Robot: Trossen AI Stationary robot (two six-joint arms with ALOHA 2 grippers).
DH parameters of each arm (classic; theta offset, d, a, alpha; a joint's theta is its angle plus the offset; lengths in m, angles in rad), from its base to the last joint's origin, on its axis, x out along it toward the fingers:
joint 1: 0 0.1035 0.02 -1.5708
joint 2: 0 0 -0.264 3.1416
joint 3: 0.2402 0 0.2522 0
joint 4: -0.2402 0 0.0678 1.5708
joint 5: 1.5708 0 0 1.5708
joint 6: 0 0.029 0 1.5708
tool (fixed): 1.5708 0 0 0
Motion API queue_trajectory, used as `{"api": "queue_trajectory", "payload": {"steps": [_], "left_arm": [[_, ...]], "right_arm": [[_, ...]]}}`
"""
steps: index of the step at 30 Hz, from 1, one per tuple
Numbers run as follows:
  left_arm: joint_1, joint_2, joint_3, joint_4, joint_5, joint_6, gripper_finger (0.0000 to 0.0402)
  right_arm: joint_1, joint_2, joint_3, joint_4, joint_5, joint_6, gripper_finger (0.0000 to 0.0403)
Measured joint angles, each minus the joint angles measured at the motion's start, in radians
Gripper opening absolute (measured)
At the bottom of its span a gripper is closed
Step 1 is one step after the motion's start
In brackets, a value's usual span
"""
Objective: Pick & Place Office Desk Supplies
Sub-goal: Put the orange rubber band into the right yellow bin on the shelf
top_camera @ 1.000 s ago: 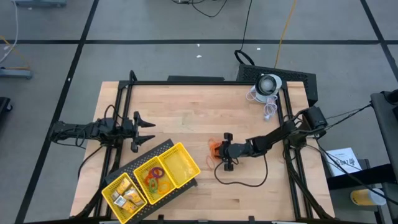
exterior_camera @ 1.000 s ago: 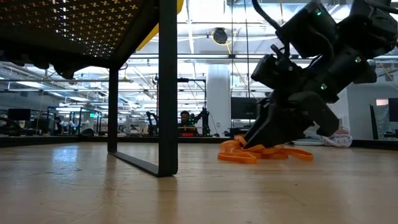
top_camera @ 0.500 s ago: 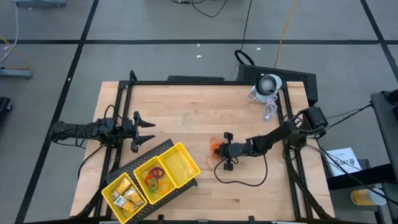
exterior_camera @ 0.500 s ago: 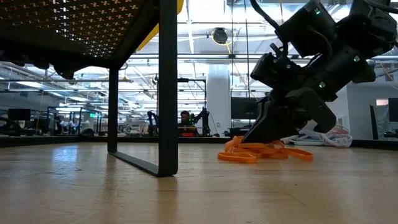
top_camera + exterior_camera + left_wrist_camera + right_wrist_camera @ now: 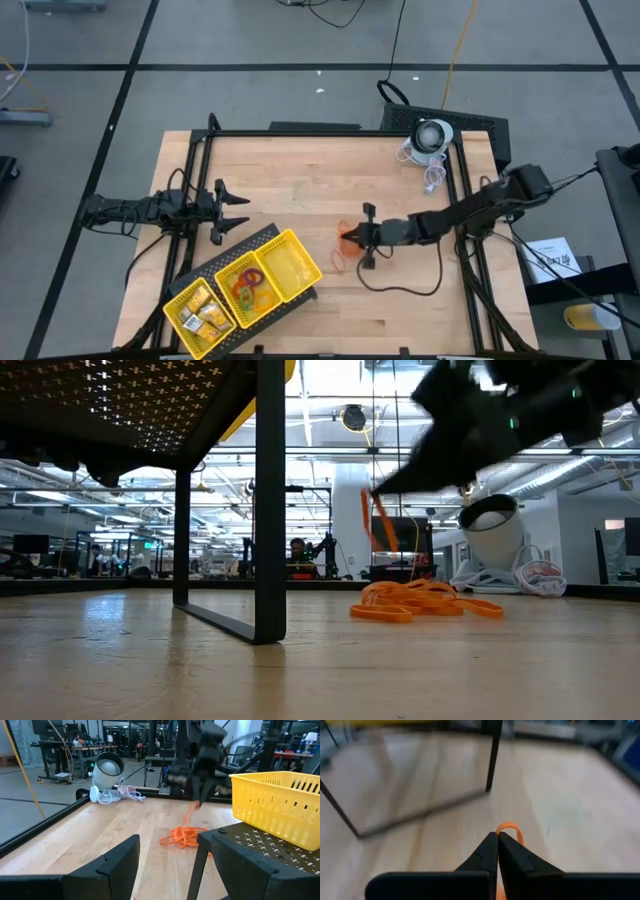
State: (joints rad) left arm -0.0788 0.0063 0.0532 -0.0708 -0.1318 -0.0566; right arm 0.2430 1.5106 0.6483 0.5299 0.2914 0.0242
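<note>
My right gripper hovers above the table's middle, shut on one thin orange rubber-band loop. Under it, a small pile of orange bands lies flat on the wood, also seen as the pile in the high view. The yellow three-compartment tray stands on a black perforated stand near the table's front left. It holds yellow-gold pieces and coloured rings. My left gripper waits open at the table's left side. My right gripper pinches the orange band's upper end between its two shut fingertips. The fingers slant down from the table's right. The band hangs slack below them toward the pile; whether its lower end is clear of the pile I cannot tell.
A white round device with a coiled white cable sits at the table's far right corner. The stand's black leg rises left of the pile in the low view. A dark cable trails from the right arm across the wood.
My right gripper has risen from the pile of orange bands, now shut, and has drawn one band up with it. That band now hangs below the fingertips while the other bands stay on the table.
</note>
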Motion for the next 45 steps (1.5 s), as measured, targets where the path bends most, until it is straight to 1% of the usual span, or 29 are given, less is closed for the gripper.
{"api": "queue_trajectory", "payload": {"steps": [6,8,11,15,19,23,26,32,37,41,45], "left_arm": [[0.0,0.0,0.0,0.0,0.0,0.0,0.0255],[0.0,0.0,0.0,0.0,0.0,0.0,0.0255],[0.0,0.0,0.0,0.0,0.0,0.0,0.0255],[0.0,0.0,0.0,0.0,0.0,0.0,0.0255],[0.0,0.0,0.0,0.0,0.0,0.0,0.0255],[0.0,0.0,0.0,0.0,0.0,0.0,0.0255],[0.0,0.0,0.0,0.0,0.0,0.0,0.0255],[0.0,0.0,0.0,0.0,0.0,0.0,0.0255],[0.0,0.0,0.0,0.0,0.0,0.0,0.0255],[0.0,0.0,0.0,0.0,0.0,0.0,0.0255],[0.0,0.0,0.0,0.0,0.0,0.0,0.0255]], "right_arm": [[0.0,-0.095,0.0,0.157,-0.008,-0.092,0.0001],[-0.004,-0.109,0.0,0.223,-0.039,-0.11,0.0001],[-0.013,-0.116,0.012,0.295,-0.121,-0.123,0.0001],[-0.014,-0.115,0.089,0.246,-0.213,-0.143,0.0],[-0.01,-0.115,0.203,0.109,-0.25,-0.171,0.0],[-0.006,-0.115,0.289,0.055,-0.328,-0.178,0.0],[-0.006,-0.081,0.331,0.064,-0.391,-0.179,0.0],[-0.006,0.032,0.423,0.051,-0.403,-0.176,0.0],[-0.005,0.12,0.514,0.04,-0.5,-0.164,0.0],[-0.005,0.177,0.574,0.039,-0.537,-0.161,0.0],[-0.006,0.216,0.591,0.034,-0.556,-0.138,0.0]]}}
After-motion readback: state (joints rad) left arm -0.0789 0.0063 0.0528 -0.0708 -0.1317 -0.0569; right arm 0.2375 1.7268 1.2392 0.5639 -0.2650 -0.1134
